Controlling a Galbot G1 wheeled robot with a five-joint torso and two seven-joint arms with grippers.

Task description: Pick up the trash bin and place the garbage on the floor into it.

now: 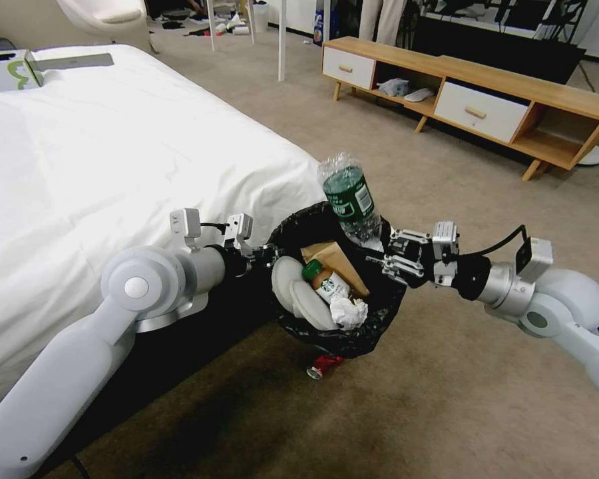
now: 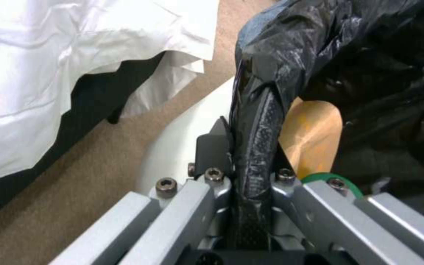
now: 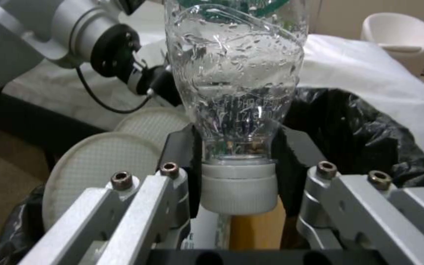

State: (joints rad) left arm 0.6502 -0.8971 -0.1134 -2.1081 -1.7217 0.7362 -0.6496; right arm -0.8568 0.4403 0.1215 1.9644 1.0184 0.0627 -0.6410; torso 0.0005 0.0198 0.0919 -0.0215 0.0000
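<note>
Bin: the trash bin (image 1: 333, 293) is held up off the floor (image 1: 446, 399) beside the bed (image 1: 113, 166), tilted toward the camera.
Left gripper (image 1: 263, 256): pinched tight on the bin's bagged rim.
Right gripper (image 1: 389, 256): clamped around the neck of a crumpled clear bottle (image 1: 347, 193), cap end down, right at the bin's edge.
Already in: brown-drink bottle (image 1: 326, 283), brown paper bag (image 1: 333, 256), white tissue (image 1: 349, 311), two pale round discs (image 1: 303, 296).
Left to do: I'd say drop this bottle in, then get the crushed red can (image 1: 323, 366) lying on the carpet under the bin.
In the way: bin looks pretty full; the bed crowds the left arm. Wooden TV bench (image 1: 472, 100) sits well apart.
</note>
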